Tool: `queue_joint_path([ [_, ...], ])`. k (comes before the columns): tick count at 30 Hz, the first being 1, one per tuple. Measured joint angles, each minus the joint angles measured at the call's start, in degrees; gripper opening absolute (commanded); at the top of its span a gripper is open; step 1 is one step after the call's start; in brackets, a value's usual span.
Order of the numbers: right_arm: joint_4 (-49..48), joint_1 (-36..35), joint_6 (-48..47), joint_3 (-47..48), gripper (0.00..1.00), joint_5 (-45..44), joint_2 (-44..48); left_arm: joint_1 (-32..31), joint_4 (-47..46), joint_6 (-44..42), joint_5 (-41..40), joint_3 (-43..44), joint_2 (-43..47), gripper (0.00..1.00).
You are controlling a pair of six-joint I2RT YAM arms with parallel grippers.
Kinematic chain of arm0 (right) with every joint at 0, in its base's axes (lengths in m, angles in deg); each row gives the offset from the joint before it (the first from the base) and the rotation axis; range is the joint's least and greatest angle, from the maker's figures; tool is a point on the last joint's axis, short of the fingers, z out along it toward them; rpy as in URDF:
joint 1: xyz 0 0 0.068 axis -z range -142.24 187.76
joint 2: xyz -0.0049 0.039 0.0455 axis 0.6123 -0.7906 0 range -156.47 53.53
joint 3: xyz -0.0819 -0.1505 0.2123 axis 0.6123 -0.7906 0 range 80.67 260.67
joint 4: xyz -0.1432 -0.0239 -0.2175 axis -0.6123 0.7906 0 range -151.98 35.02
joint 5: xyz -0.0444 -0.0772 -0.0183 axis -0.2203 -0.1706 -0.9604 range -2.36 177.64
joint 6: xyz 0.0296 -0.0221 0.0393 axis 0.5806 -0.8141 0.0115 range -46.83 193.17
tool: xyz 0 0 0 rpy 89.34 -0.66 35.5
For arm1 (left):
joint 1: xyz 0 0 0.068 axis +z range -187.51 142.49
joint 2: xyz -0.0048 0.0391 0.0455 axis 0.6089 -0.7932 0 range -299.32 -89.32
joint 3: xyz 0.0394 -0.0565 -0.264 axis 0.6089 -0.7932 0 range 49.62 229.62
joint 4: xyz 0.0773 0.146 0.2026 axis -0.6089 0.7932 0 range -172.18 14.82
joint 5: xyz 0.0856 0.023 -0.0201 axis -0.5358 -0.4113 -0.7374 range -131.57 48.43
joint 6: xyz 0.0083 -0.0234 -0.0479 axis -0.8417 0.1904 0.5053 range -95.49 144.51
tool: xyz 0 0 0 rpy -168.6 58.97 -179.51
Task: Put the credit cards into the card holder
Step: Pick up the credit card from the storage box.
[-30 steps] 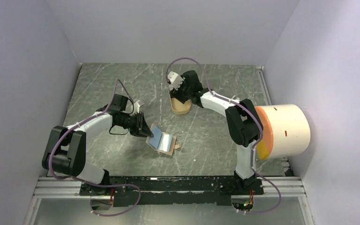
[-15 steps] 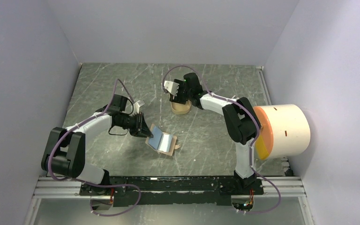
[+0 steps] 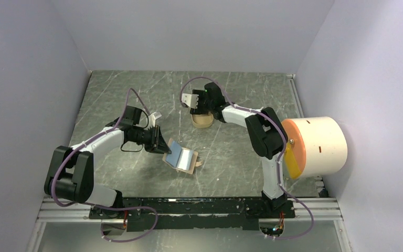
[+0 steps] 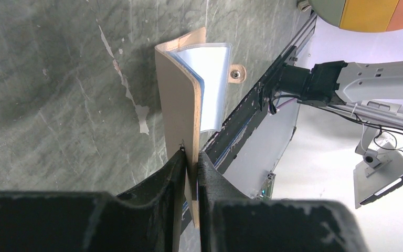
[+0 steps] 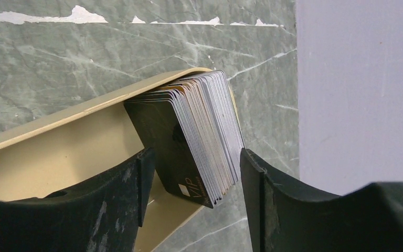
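**While the card holder [image 4: 181,100] stands pinched, credit cards [image 5: 204,126] sit in a tray [image 5: 57,152]**

The left gripper [image 4: 190,157] is clamped on 1 cover of the holder, near the middle of the table [image 3: 231,152]. The right gripper [image 5: 193,173], fingers apart, straddles the stack.

the left gripper [image 4: 190,157] is matt, grainy black plastic. the card holder [image 4: 178,105] pinched in it looks like smooth tan leather outside, with glossy bluish clear-plastic sleeves [image 4: 213,89] inside and a shiny metal snap [image 4: 235,74] on its tab. between the right gripper [image 5: 194,168] fingers, the credit cards [image 5: 210,131] are glossy plastic and the tray [image 5: 57,152] is smooth matt tan.
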Motion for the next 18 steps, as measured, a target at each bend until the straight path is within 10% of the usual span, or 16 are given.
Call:
queue_joint_path([
  [18,-0.5,0.1,-5.3,0.0,0.60,-0.2,-1.9,0.0,0.0,0.0,0.0,-0.1,0.0,0.19],
])
